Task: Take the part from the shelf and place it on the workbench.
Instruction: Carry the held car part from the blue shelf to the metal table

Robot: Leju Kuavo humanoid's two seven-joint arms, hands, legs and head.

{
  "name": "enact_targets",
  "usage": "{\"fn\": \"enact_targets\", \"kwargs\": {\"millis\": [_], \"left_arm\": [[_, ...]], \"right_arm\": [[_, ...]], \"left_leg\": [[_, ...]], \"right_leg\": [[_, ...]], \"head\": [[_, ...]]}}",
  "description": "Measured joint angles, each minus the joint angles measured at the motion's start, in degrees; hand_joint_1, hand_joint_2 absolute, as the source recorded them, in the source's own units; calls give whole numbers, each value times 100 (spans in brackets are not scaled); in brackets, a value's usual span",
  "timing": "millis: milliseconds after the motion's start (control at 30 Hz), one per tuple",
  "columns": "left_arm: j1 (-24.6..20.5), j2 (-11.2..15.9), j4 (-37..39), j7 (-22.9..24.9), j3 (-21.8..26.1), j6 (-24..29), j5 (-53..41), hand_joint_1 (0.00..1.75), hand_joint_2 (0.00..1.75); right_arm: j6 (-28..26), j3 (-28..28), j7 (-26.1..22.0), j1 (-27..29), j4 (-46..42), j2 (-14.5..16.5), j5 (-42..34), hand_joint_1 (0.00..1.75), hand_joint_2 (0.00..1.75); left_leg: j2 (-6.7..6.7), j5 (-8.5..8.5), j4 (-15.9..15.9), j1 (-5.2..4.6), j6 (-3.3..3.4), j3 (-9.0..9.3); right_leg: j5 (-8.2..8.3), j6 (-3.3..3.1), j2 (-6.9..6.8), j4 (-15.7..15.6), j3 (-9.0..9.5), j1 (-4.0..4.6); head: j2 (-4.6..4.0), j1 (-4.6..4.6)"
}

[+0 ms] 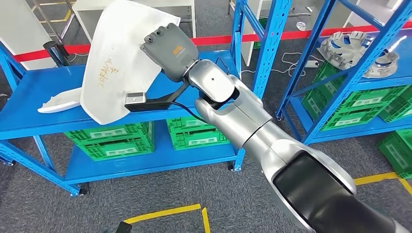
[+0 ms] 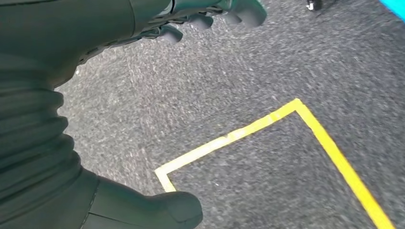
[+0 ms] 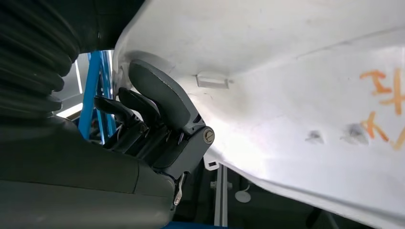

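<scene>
Item: part, a large white curved panel with orange handwriting. Location: held over the blue shelf, at about 10 o'clock in the head view, standing near upright; whether its lower edge touches the deck cannot be told.

Holder: right hand, wrapped over the panel's edge. In the right wrist view the dark fingers press the inner face and the thumb is out of sight behind the rim.

Left hand: hangs over grey carpet and yellow tape, fingers loosely curled, nothing in them.

Also on the shelf: a second white piece at 9 o'clock, just beside the panel's foot. Green crates below.

Step in hand, as judged: carrying the part off the shelf. Workbench not seen.

Handling notes: one-edge grip on a wide, light shell, so it will likely swing. Lift it free of the deck before turning, keep it off the blue upright at 1 o'clock, and move slowly.
</scene>
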Motion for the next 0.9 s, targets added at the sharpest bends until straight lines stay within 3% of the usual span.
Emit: {"fn": "enact_targets", "kwargs": {"millis": [100, 133, 167, 200, 267, 333, 367, 433, 467, 500, 600, 633, 667, 733, 767, 833, 900], "left_arm": [[6, 7, -2, -30, 2, -5, 7, 0, 175], [9, 6, -1, -37, 3, -5, 7, 0, 175], [11, 6, 0, -43, 3, -7, 7, 0, 175], [12, 6, 0, -47, 3, -11, 4, 0, 175], [11, 6, 0, -49, 3, -20, -9, 0, 175], [5, 5, -1, -39, 3, -28, -31, 0, 175], [1, 5, -1, -33, 3, -33, -40, 0, 175], [-1, 8, 0, -17, 3, -41, -51, 0, 175], [0, 13, 1, -10, 3, -42, -54, 0, 175], [3, 16, 1, -3, 3, -42, -55, 0, 175], [3, 22, 1, 1, 3, -42, -59, 0, 175], [3, 23, 1, 0, 3, -42, -60, 0, 175], [3, 23, 1, -1, 3, -42, -60, 0, 175], [1, 25, 1, -6, 3, -42, -65, 0, 175], [-2, 26, -1, -12, 3, -43, -73, 0, 175], [-15, 28, -4, -22, 3, -59, -95, 0, 175], [-23, 27, -4, -24, 3, -80, -115, 0, 175]], "right_arm": [[-1, 7, 40, 1, 1, -17, 2, 175, 175], [-3, 9, 51, 4, 1, -21, 3, 175, 175], [-5, 11, 62, 8, 1, -25, 5, 175, 175], [-10, 12, 74, 11, 1, -32, 8, 175, 175], [-26, 13, 95, 9, 1, -43, 10, 175, 175], [-58, 13, 126, 3, -1, -38, 19, 175, 175], [-74, 13, 148, -2, -2, -37, 25, 175, 175], [-92, 13, 193, -6, -1, -38, 38, 175, 175], [-93, 13, 206, -12, -1, -37, 43, 175, 175], [-91, 13, 222, -18, -1, -31, 48, 175, 175], [-87, 13, 255, -26, -1, -10, 54, 175, 175], [-85, 13, 258, -22, -1, -8, 55, 175, 175], [-84, 13, 260, -18, -1, -8, 57, 175, 175], [-82, 13, 271, -17, -1, -8, 62, 175, 175], [-80, 13, 281, -20, -2, -7, 65, 175, 175], [-75, 11, 299, -29, -3, -5, 69, 175, 175], [-68, 12, 309, -36, -3, -4, 69, 175, 175]], "left_leg": [[22, 208, 6, 8, 70, -239], [23, 274, 16, 7, 71, -332], [24, 337, 30, 6, 67, -426], [26, 396, 48, 7, 58, -520], [27, 493, 98, 6, 28, -676], [24, 572, 140, -4, -26, -769], [24, 617, 144, -7, -63, -790], [23, 710, 113, 0, -143, -809], [17, 683, 130, 6, -175, -837], [10, 554, 224, 11, -201, -886], [-2, -238, 1130, 28, -267, -1130], [-1, -392, 1472, 32, -284, -1179], [-2, -403, 1689, 32, -293, -1170], [-2, -126, 1599, 32, -288, -900], [-3, -10, 1298, 32, -275, -631], [-12, -87, 494, 8, -223, -31], [-27, -235, 43, -29, -143, 199]], "right_leg": [[-820, 74, 0, 988, -322, -18], [-933, 86, 0, 1333, -383, -19], [-901, 89, 0, 1533, -368, -18], [-766, 84, -1, 1536, -253, -18], [-523, 47, -1, 972, 273, -15], [-607, -27, 4, 194, 827, 9], [-682, -69, 7, -32, 966, 26], [-653, -162, 7, -146, 973, 36], [-598, -206, -1, -169, 947, 28], [-529, -256, -9, -190, 901, 14], [-315, -321, -20, -207, 674, 1], [-245, -318, -20, -203, 585, 4], [-175, -313, -20, -195, 492, 7], [-37, -289, -20, -174, 305, 7], [29, -271, -19, -159, 223, 5], [142, -218, -19, -137, 108, 16], [259, -155, -24, -158, 68, 19]], "head": [[0, 0], [0, 0], [0, 0], [0, -1], [0, 0], [0, -2], [0, 2], [0, 15], [0, 20], [0, 13], [0, -12], [0, -13], [0, -13], [0, -14], [0, -14], [0, -11], [0, -8]]}}
